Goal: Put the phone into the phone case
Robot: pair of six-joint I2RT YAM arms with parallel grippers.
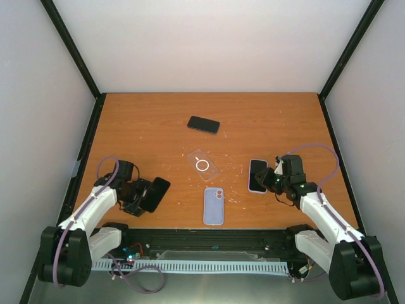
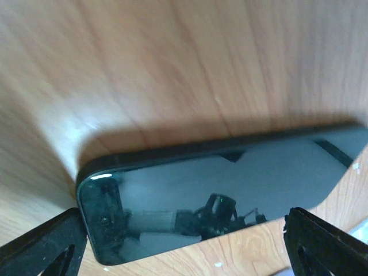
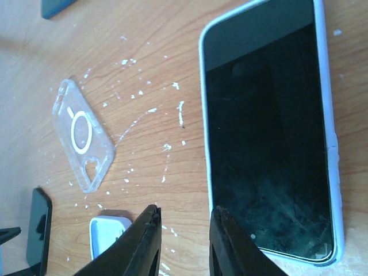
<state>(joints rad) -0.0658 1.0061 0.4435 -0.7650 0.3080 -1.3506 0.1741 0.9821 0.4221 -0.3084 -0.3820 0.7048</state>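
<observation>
A clear phone case (image 1: 204, 164) with a white ring lies mid-table; it also shows in the right wrist view (image 3: 83, 135). A black phone (image 1: 155, 194) lies at the left, just in front of my left gripper (image 1: 140, 196). In the left wrist view this phone (image 2: 218, 195) lies crosswise ahead of the wide-open left gripper (image 2: 183, 214), which grips nothing. A dark-screened phone with a pale lavender rim (image 1: 257, 175) lies at the right. My right gripper (image 1: 269, 179) hovers at its near left corner (image 3: 270, 126), its jaws (image 3: 185, 211) slightly apart and empty.
A lavender phone or case (image 1: 214, 206) lies back-up near the front edge. Another black phone (image 1: 204, 124) lies farther back in the middle. White flecks dot the wood around the clear case. Black frame posts stand at the table's corners.
</observation>
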